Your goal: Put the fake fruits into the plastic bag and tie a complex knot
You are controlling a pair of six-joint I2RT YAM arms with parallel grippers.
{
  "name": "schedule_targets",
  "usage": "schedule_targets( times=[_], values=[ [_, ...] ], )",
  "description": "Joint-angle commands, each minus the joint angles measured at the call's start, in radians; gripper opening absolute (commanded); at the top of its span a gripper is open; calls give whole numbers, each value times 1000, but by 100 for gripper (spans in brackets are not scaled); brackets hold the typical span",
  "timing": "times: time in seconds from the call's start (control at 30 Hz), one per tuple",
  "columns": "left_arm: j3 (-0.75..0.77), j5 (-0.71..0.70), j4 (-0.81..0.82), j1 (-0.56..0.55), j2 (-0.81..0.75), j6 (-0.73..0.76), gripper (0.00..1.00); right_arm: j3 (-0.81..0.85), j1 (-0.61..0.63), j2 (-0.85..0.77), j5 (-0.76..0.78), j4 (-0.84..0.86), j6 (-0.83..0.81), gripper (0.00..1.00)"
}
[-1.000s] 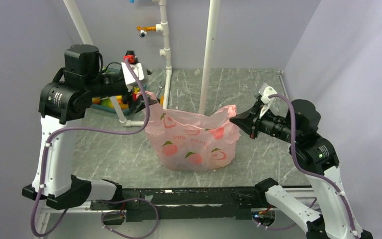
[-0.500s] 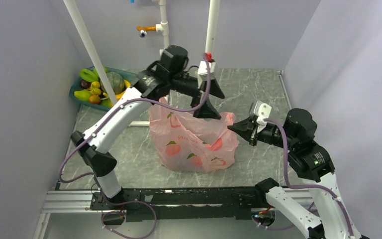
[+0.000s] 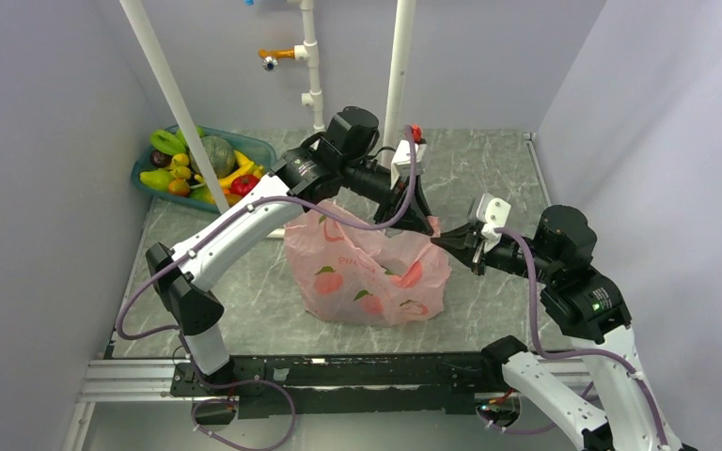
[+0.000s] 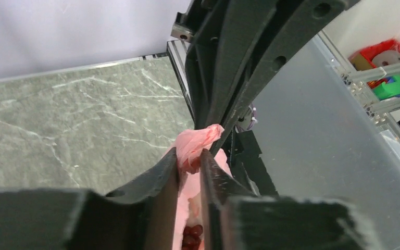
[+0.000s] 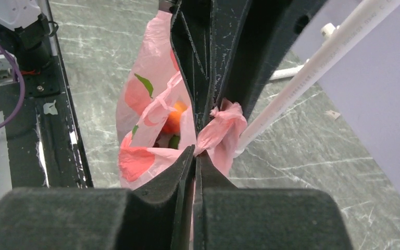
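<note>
Plastic bag (image 3: 367,272), slumped on the tabletop (image 3: 244,291) with fake fruits (image 5: 174,121) inside. Gripped at its rim from two sides: right jaws pressed together on one pink bunch, left jaws clamped on the neighbouring bunch, probably readying tails for knotting.

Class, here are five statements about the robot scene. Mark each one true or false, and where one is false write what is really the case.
1. The right gripper pinches the plastic bag's film. True.
2. The left gripper is closed around film at the bag's top. True.
3. The teal basin is empty. False: fake fruits lie in it.
4. The bag lies flat on the table. False: it stands bulging, its top held up between the two grippers.
5. An orange fruit shows inside the bag in the right wrist view. True.
</note>
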Motion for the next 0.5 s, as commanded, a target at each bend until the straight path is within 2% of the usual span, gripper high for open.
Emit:
schedule_targets(
  times=[0.0, 0.07, 0.17, 0.23, 0.3, 0.47],
  values=[
    [25, 32, -16, -7, -40, 58, 14, 2, -1, -16, 24, 10, 30, 14],
    [54, 11, -54, -5, -39, 84, 0, 26, -1, -19, 71, -43, 61, 33],
    [-25, -21, 40, 7, -104, 52, 0, 47, -1, -44, 152, -123, 124, 71],
    [-81, -21, 100, 8, -145, 45, 0, 16, -1, -75, 150, -83, 173, 91],
    [-90, -2, 107, 9, -157, 47, 0, -37, -1, -90, 112, 28, 219, 99],
    [-51, 38, 81, 9, -139, 56, 0, -136, -1, -18, 0, 327, 295, 100]
  ],
)
